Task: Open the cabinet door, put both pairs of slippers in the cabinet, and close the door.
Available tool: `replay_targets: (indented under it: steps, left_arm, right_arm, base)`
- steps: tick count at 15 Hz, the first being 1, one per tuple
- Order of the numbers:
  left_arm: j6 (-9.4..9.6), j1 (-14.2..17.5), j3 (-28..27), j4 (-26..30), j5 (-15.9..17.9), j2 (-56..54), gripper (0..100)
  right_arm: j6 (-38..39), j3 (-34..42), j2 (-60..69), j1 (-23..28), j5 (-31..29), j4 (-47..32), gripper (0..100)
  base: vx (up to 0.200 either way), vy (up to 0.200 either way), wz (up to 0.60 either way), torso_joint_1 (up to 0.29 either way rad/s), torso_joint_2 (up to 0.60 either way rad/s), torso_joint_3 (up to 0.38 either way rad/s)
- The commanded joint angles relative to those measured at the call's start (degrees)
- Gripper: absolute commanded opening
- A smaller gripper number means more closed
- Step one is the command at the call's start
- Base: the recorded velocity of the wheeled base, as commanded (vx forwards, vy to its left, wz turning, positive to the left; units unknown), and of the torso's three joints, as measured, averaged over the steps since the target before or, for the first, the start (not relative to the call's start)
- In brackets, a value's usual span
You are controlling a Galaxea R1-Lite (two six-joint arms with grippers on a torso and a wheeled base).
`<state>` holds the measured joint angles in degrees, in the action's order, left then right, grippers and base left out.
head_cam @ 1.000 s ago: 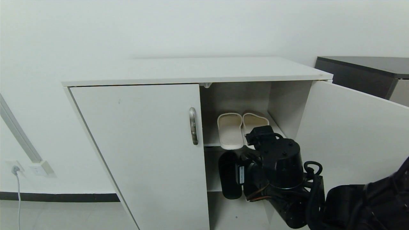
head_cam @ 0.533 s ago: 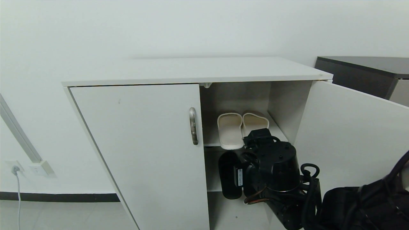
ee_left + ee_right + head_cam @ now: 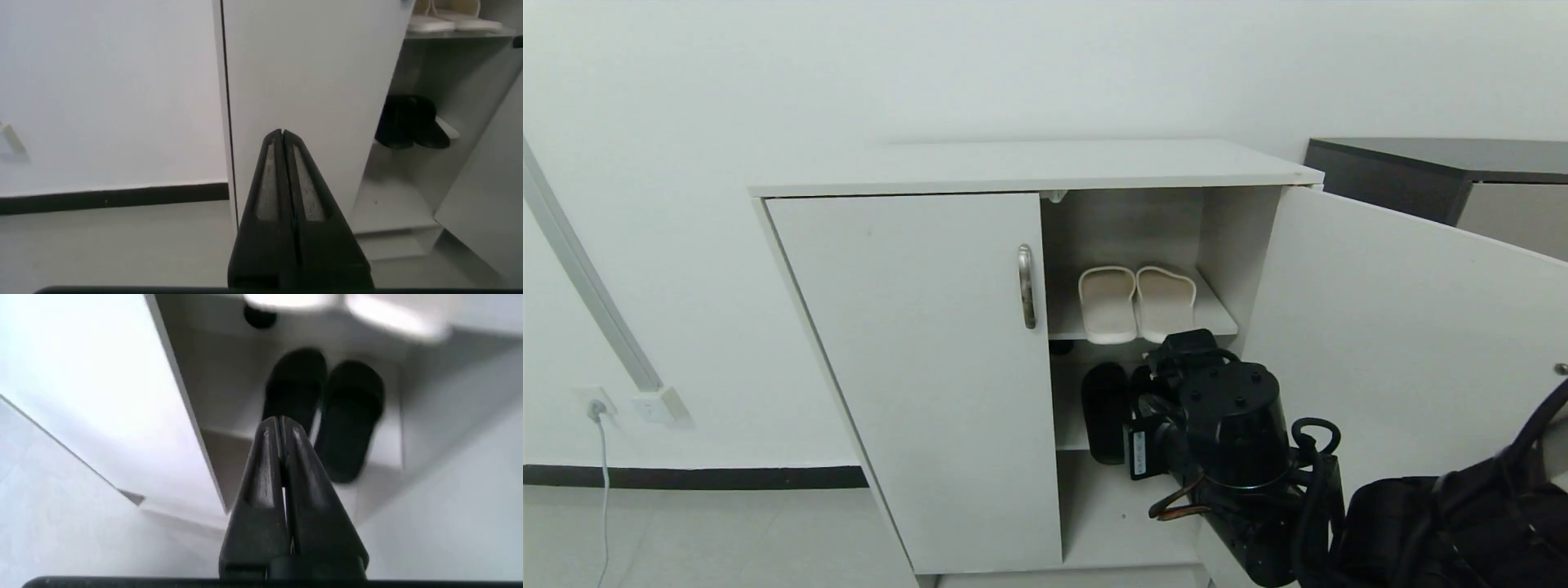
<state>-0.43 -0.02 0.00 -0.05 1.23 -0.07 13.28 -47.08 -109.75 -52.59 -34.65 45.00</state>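
Note:
The white cabinet point(image 3: 1029, 167) has its right door point(image 3: 1405, 327) swung open and its left door point(image 3: 931, 367) closed. A pair of white slippers point(image 3: 1137, 302) lies on the upper shelf. Below them a pair of black slippers point(image 3: 1105, 408) lies on the middle shelf, also in the right wrist view as black slippers point(image 3: 327, 408). My right arm point(image 3: 1229, 425) hangs in front of the opening. My right gripper point(image 3: 282, 429) is shut and empty, a little outside the shelf with the black pair. My left gripper point(image 3: 282, 139) is shut and empty, low, facing the closed left door point(image 3: 310, 90).
A metal handle point(image 3: 1026, 286) is on the closed left door. A dark-topped cabinet point(image 3: 1437, 175) stands to the right behind the open door. A wall socket point(image 3: 654, 404) with a cable point(image 3: 600, 457) is at the lower left. The bottom shelf point(image 3: 1111, 523) is bare.
The head camera has shifted back, so the cabinet looks smaller and more of its base shows. My right arm has drawn away from the black slippers on the shelf.

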Motion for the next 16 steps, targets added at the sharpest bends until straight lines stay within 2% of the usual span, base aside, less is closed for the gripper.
replay_targets:
  steps: [1,9,16]
  left_arm:
    - [-0.01,0.0,0.0,0.0,-0.1,0.1,0]
    - [-0.19,0.0,0.0,0.0,-0.2,0.1,0]
    - [-0.28,0.0,0.0,0.0,-0.2,0.1,0]
  right_arm:
    - [0.1,0.3,-0.1,-0.1,0.3,0.0,0]
    - [-0.1,0.8,-0.8,0.7,0.5,0.5,0]
    - [-1.5,2.1,-1.3,1.3,0.5,3.0,0]
  base:
    - [-0.2,0.0,0.0,-0.002,0.0,0.002]
    - [-0.2,0.0,0.0,0.002,0.0,0.001]
    - [0.0,0.0,0.0,0.0,0.0,0.0]
